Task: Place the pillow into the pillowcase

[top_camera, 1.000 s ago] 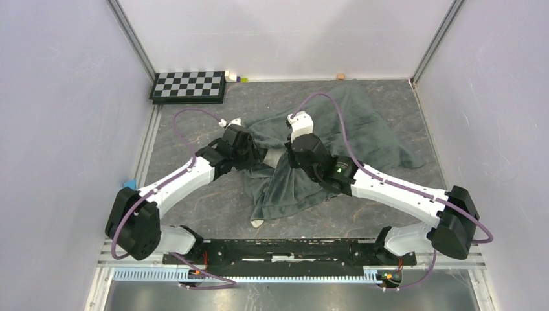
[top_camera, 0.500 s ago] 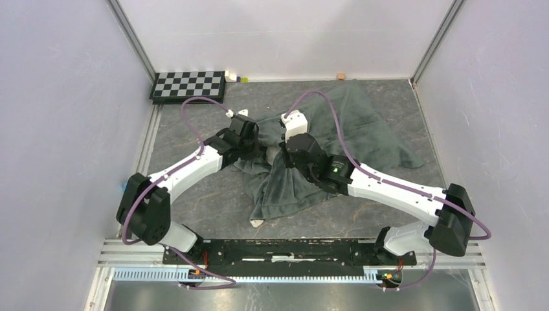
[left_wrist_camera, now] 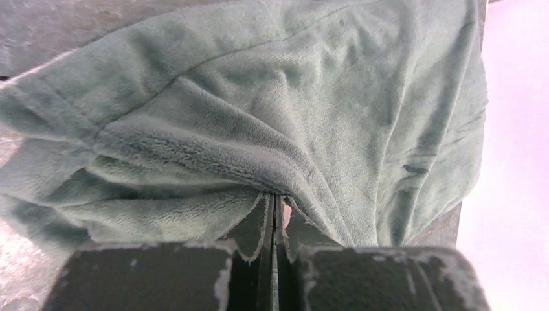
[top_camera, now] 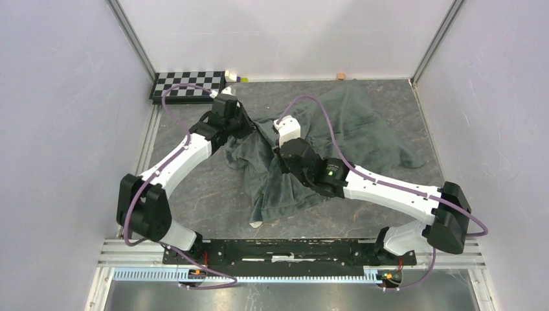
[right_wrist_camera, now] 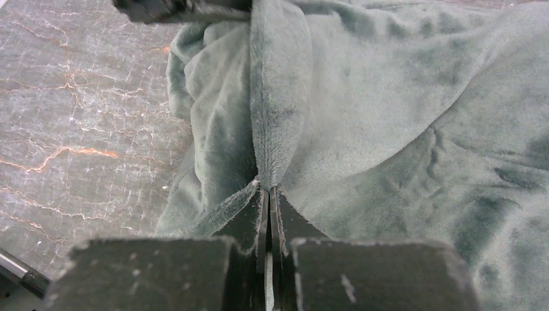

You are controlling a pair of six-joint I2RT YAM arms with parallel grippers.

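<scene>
Currently, the left gripper (left_wrist_camera: 273,202) and the right gripper (right_wrist_camera: 267,192) are each clamping a plush fold of the pillowcase (top_camera: 362,129), which is lying from the centre of the desk (top_camera: 194,188) toward its far right corner.

Checkerboard (top_camera: 188,86) in the far-left corner of the worktop (top_camera: 201,194).
A small tan block (top_camera: 340,76) lies right of centre along the far edge.

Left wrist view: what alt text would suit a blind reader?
The left end effector pinches a fold of the grey-green plush pillowcase, which fills most of the frame. Grey table shows at upper left.
</scene>
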